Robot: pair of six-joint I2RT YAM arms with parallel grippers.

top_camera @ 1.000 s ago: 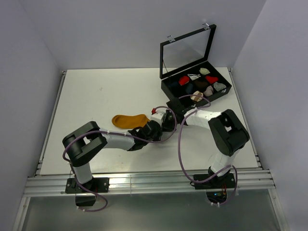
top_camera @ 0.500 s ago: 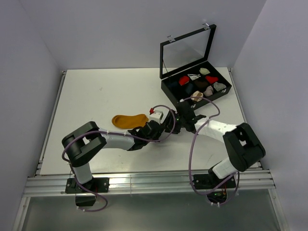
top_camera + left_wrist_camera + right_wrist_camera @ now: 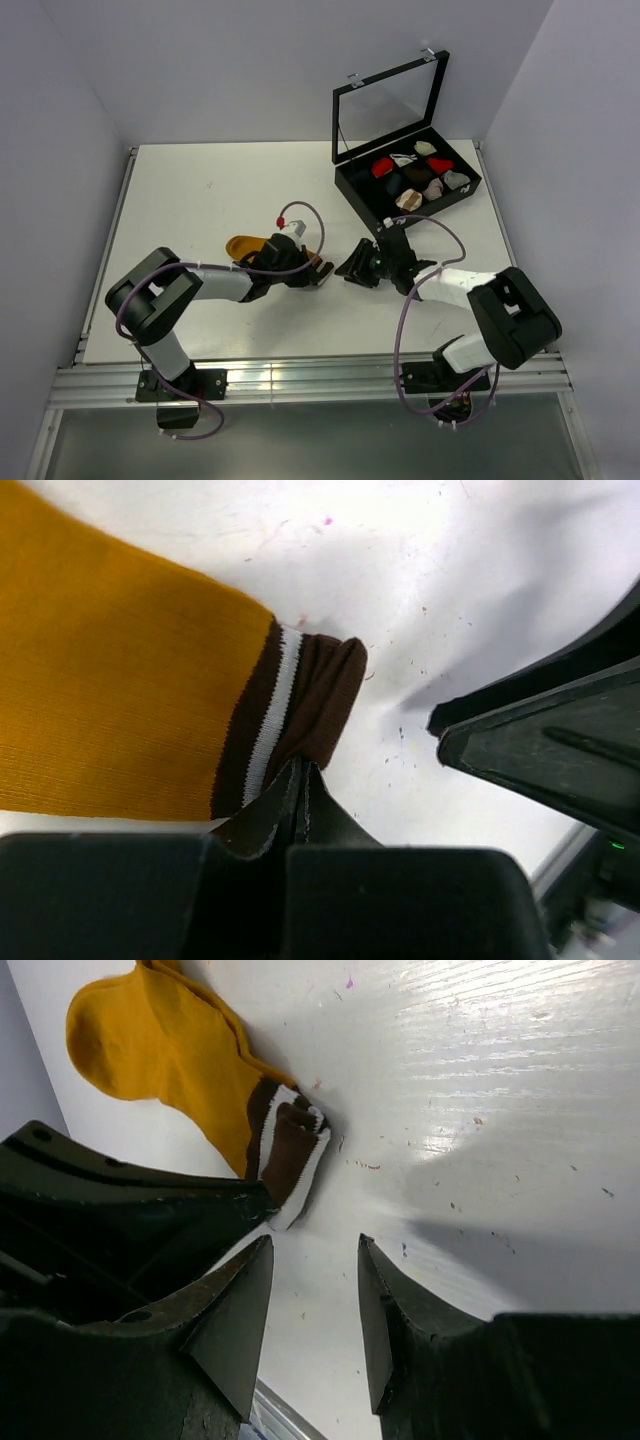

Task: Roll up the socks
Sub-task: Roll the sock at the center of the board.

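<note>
Sock (image 3: pixel 110 710): mustard, laid flat on the desk (image 3: pixel 190 190), left of centre, with its dark striped cuff (image 3: pixel 325 695) bunched at one end.
Left end effector (image 3: pixel 300 785): clamped tight on the cuff's edge.
Right end effector (image 3: pixel 313 1260): held half-wide and empty, just beside the cuff.
Risk: only a thin edge of cloth is pinched, so it may be pulled free; the sock could be dragged rather than rolled.
Second sock: not seen.
</note>
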